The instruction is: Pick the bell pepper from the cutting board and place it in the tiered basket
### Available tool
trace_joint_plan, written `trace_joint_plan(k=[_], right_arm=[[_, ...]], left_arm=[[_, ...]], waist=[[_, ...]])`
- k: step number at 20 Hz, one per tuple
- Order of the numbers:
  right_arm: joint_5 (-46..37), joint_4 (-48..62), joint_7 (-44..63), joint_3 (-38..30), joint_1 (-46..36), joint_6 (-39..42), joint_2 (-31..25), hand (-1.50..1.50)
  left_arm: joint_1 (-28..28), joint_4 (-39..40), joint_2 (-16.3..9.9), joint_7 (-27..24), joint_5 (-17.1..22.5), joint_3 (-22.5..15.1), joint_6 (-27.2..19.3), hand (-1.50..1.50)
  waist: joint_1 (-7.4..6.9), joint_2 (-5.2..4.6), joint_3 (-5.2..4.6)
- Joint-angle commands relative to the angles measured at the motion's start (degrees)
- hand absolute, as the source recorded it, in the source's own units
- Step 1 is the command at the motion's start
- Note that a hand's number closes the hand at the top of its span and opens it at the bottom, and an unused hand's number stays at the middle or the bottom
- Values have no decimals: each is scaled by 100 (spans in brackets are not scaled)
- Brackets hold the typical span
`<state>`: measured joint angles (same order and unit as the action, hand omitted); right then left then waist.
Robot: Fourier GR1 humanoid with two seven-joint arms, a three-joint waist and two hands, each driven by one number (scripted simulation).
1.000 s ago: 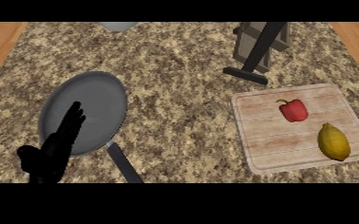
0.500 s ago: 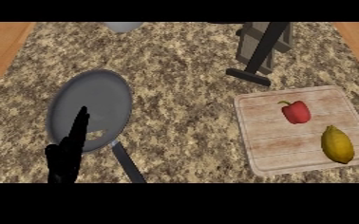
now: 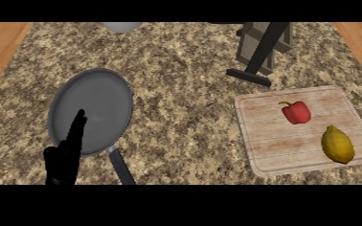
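Red bell pepper [image 3: 296,112] is sitting untouched on the cutting board [image 3: 283,143], right; left hand [image 3: 65,155] is resting near-left, fingers straight together.

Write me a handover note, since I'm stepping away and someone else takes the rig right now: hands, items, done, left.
Left hand: open, fingers straight and pointing up, at the lower left over the grey pan, holding nothing.
Right hand: not in view.
Bell pepper: red, lying on the wooden cutting board at the right, a lemon beside it on the same board.
Tiered basket: at the back of the counter, beyond the board.
Done: nothing; the pepper is untouched.
Left: grasp the pepper, carry it to the basket, release it there.
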<state>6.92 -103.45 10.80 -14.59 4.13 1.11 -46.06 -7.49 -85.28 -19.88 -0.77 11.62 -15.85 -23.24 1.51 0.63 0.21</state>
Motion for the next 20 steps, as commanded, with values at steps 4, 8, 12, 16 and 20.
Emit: trace_joint_plan(k=[4, 8, 12, 16, 20], right_arm=[[-1357, -1331, 1946, 634, 266, -25, -836, -150], [-1983, -1901, 3107, 1083, -66, -176, -604, -150], [-3063, -2006, 3731, 2036, -264, -274, -205, -150], [-3821, -1327, 3590, 2597, -603, -265, 190, -150], [-3970, -1463, 4578, 2888, -965, 450, 181, -150]], left_arm=[[117, 205, 265, 58, -103, -183, -21, 0], [425, 355, 309, 177, -211, -151, 49, 0], [565, 728, 528, 63, -360, -157, -37, 0], [382, 468, 581, 158, -399, -219, 12, 0], [423, 700, 603, -25, -453, -134, 80, 0]], waist=[[-108, -65, -45], [-160, -71, -31], [-174, -82, -30], [-212, -82, -23], [-189, -76, -30]])
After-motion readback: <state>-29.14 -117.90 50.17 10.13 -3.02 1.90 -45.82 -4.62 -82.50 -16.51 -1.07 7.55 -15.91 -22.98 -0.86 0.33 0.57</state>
